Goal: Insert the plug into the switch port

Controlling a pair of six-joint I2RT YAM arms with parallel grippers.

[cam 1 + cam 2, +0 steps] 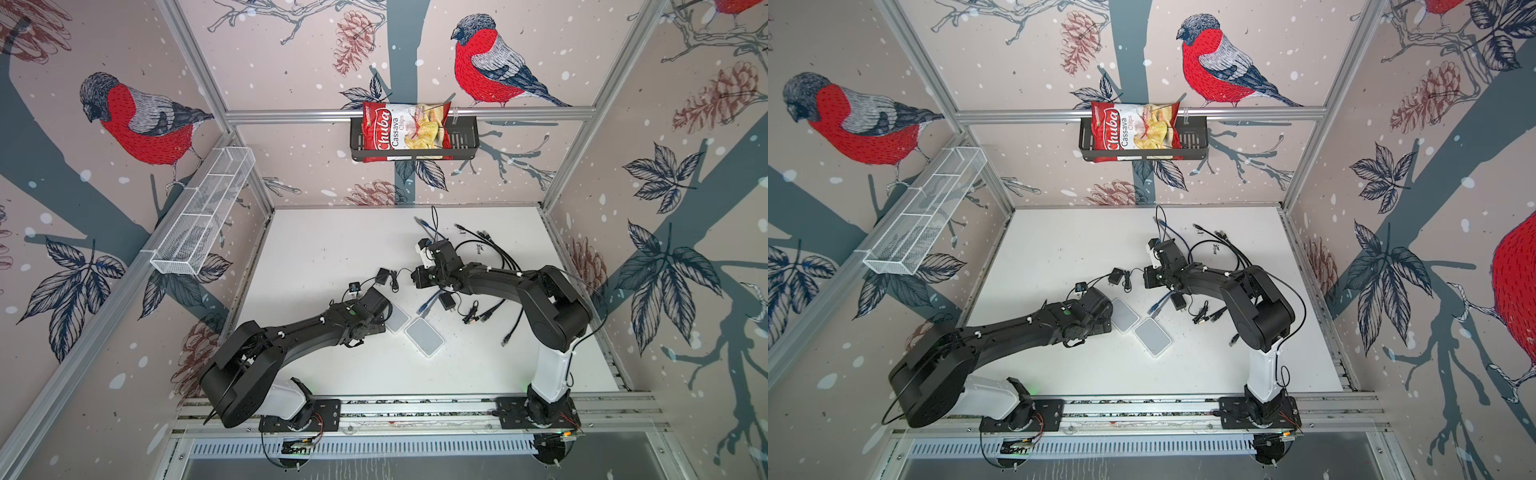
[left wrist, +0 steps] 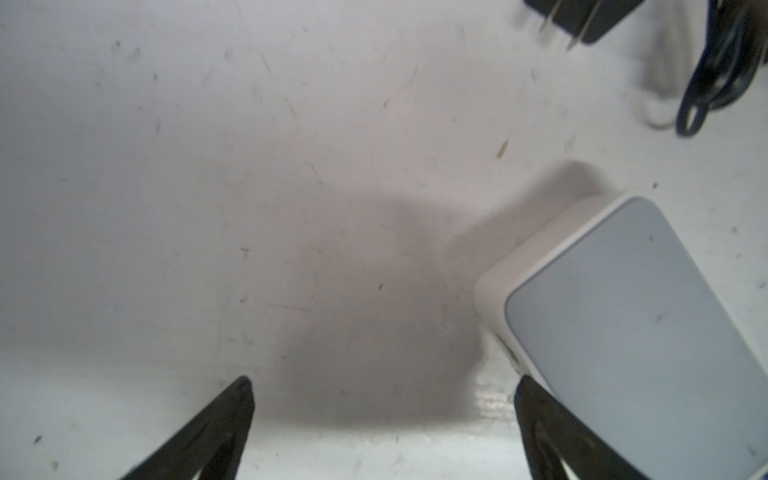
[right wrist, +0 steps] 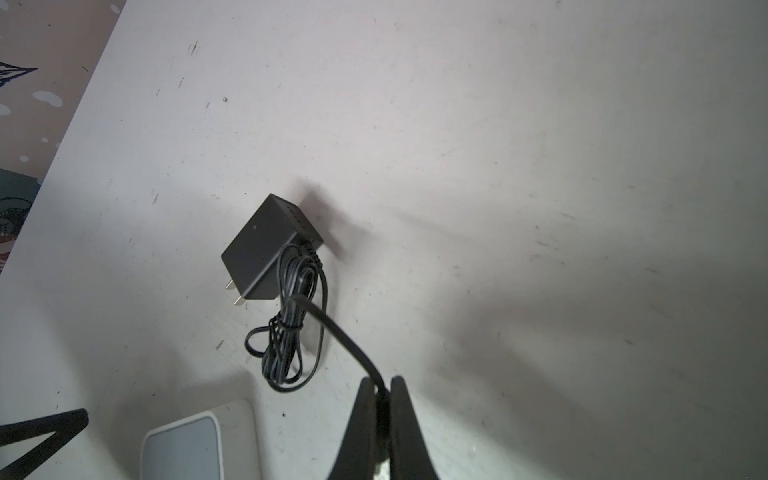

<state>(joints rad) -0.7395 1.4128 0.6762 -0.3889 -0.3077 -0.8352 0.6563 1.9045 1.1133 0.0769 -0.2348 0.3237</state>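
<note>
Right wrist view: the right gripper has its jaws pressed together on a thin black cable. The cable leads out from between them to a tied coil beside a black rectangular power adapter with two metal prongs. The adapter lies flat on the scuffed white surface, apart from the jaws. The cable's plug end is hidden between the jaws, so exactly where it sits cannot be told. A corner of a flat white switch box with a pale grey-blue top shows near the gripper, not touching it.

In the left wrist view the left gripper has its jaws spread wide, with only bare surface between them. One of its fingers sits right at the edge of the switch box; whether they touch cannot be told.

In both top views this switch box lies near the middle of the surface, partly under the wrist of the left arm. A second, matching switch box lies just beside it. The right arm reaches in toward the middle, near the adapter. A blue network cable lies between the switch boxes and that arm, and loose black cables lie behind it. A red chips bag stands in a black basket on the back rail.
</note>
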